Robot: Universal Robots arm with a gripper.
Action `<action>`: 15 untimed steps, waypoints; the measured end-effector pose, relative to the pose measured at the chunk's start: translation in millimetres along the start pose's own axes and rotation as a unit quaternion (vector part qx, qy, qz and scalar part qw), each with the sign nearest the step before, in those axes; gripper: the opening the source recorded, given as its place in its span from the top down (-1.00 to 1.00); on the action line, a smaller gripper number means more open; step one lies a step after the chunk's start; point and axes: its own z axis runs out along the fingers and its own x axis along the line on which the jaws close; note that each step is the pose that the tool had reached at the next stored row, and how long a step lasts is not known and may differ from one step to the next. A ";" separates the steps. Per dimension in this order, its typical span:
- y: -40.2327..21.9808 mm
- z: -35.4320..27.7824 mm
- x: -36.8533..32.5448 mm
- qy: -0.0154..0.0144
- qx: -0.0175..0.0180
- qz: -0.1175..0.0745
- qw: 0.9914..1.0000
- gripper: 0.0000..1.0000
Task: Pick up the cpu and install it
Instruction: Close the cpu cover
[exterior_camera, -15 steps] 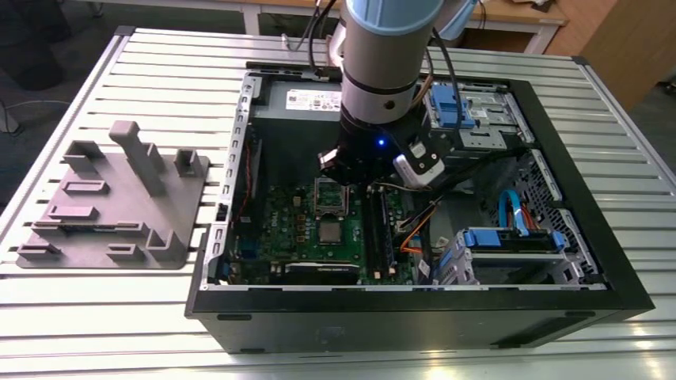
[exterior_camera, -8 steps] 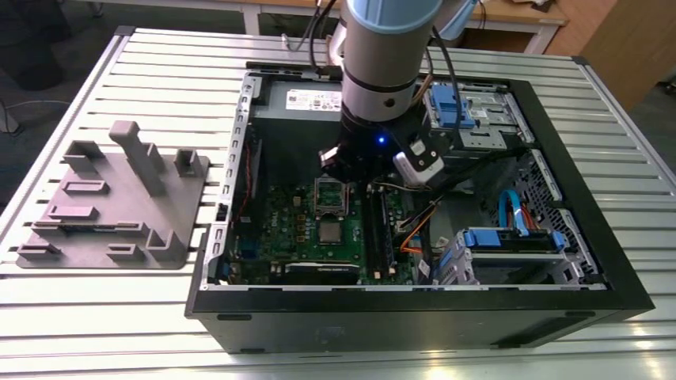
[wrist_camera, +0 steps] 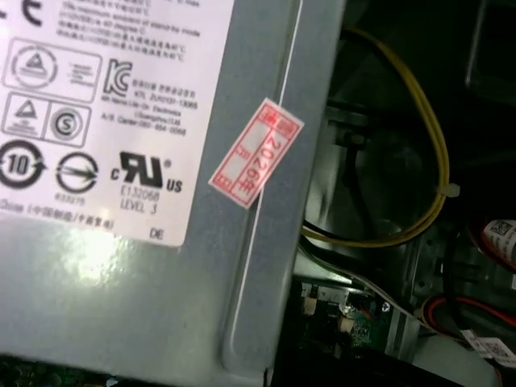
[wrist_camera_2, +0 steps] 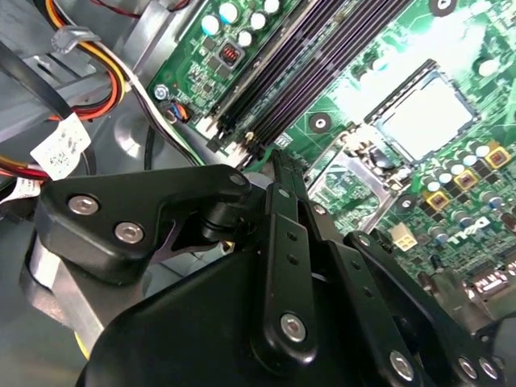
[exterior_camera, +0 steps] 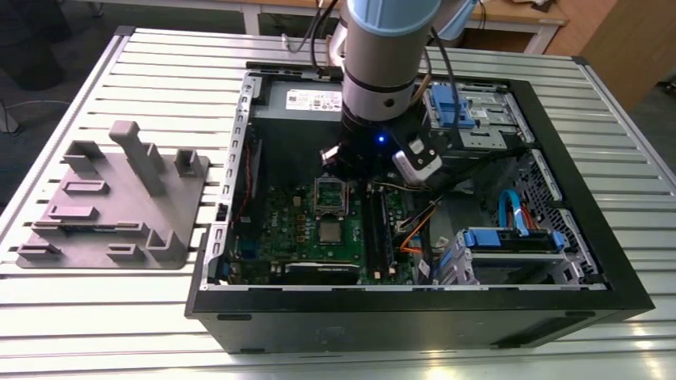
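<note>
While cpu (exterior_camera: 331,232) sits on green board (exterior_camera: 283,231) inside open computer case (exterior_camera: 423,321), gripper (wrist_camera_2: 278,161) nearby, shut and empty.

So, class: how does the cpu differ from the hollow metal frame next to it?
The cpu is a solid silvery-grey square; the frame is hollow, dark in the middle. The frame looks larger than the cpu. The frame lies closer to the arm than the cpu does. Both sit on the green board.

Cpu (exterior_camera: 331,232): silvery metal top, dull sheen.
Circuit board (exterior_camera: 290,237): glossy green.
Tray (exterior_camera: 116,198): matt grey plastic.
Power supply casing (wrist_camera: 266,266): smooth grey metal.
Sticker (wrist_camera: 255,153): red paper.
Table (exterior_camera: 158,71): ribbed pale metal.
</note>
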 end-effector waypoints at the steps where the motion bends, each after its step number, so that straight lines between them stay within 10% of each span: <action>1: 0.9 0.7 -0.1 0.000 0.000 0.000 1.000 0.79; 15: 7.7 5.6 -1.2 -0.001 -0.004 -0.002 1.000 0.79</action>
